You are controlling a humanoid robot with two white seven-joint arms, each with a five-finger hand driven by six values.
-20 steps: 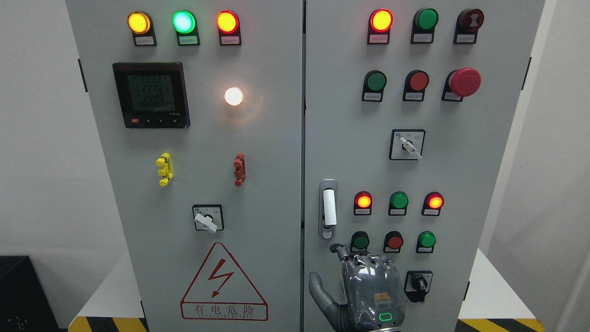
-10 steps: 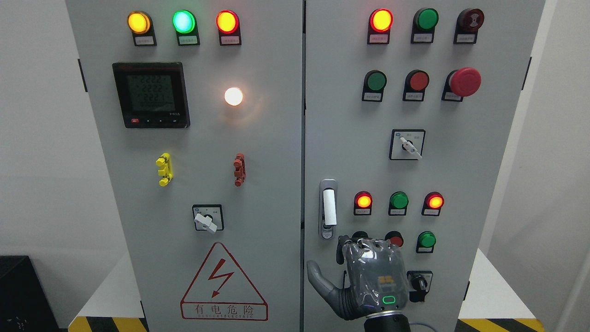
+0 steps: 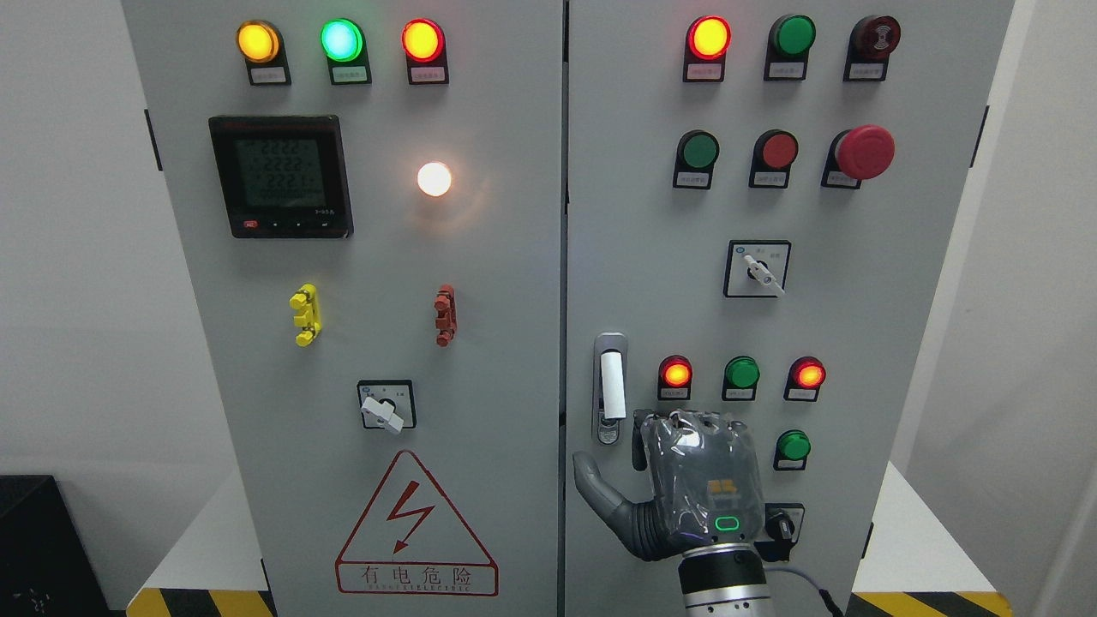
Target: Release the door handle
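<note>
The right hand (image 3: 686, 484) rises from the bottom edge, right of the middle, on a silver wrist with a thin cable at its side — its grey back faces the camera and a small green light glows near the wrist. The thumb (image 3: 600, 497) is splayed out to the left and touches nothing, while the other fingers (image 3: 638, 441) point away toward the panel with only the knuckles showing, so how far they curl cannot be told; they grip nothing that can be seen. The door handle (image 3: 610, 387) stands upright just above and to the left of the knuckles, a white lever in a silver frame near the left edge of the right cabinet door (image 3: 651, 257), and the hand is clear of it. The hand covers part of a row of buttons, leaving a green button (image 3: 794, 446) showing to its right, and a black rotary switch (image 3: 780, 524) peeks out beside the wrist. Above the knuckles sit a lit red lamp (image 3: 676, 374), a green lamp (image 3: 741, 373) and another red lamp (image 3: 809, 374). Higher up is a white-levered selector switch (image 3: 758, 269) and a red mushroom stop button (image 3: 864, 152). On the left door (image 3: 497, 360) are a digital meter (image 3: 281, 176), a glowing white lamp (image 3: 434, 178) and a red lightning warning triangle (image 3: 416, 524).
</note>
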